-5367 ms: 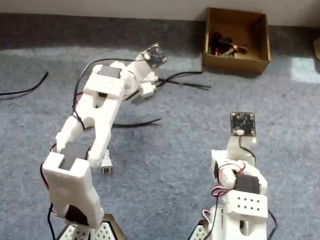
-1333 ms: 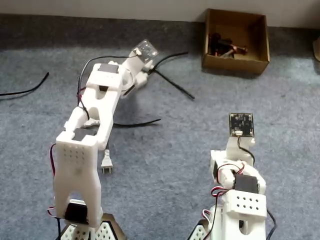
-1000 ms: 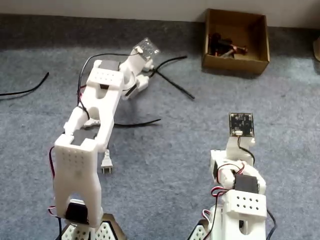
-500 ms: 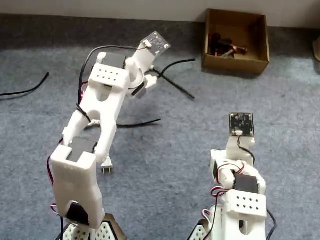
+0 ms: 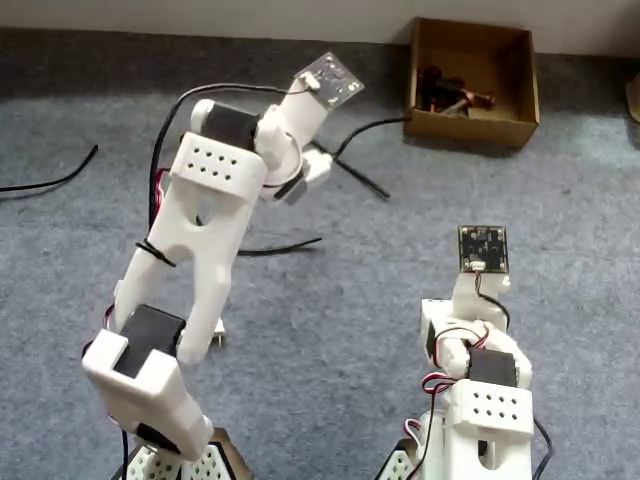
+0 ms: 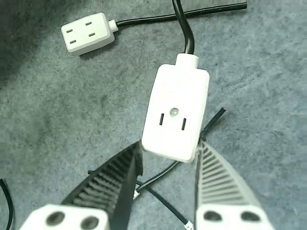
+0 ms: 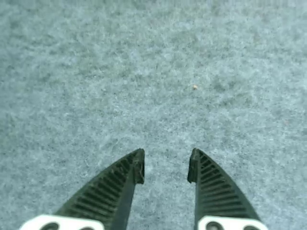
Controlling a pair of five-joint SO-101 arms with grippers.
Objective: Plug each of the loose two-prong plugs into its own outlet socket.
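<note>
Socket block [image 6: 175,112] between left jaws, apparently gripped.

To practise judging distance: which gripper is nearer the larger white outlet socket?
Left. The left gripper clamps the end of the larger outlet socket; the right gripper hangs open over the carpet, well away from it.

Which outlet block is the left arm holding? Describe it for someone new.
On the grey carpet, follow the left arm to its gripper: clamped there is a white rectangular plastic outlet block on a black cord. Unlike the other white outlet block lying loose on the carpet, which has two pairs of slots, it has one pair and a small round hole.
</note>
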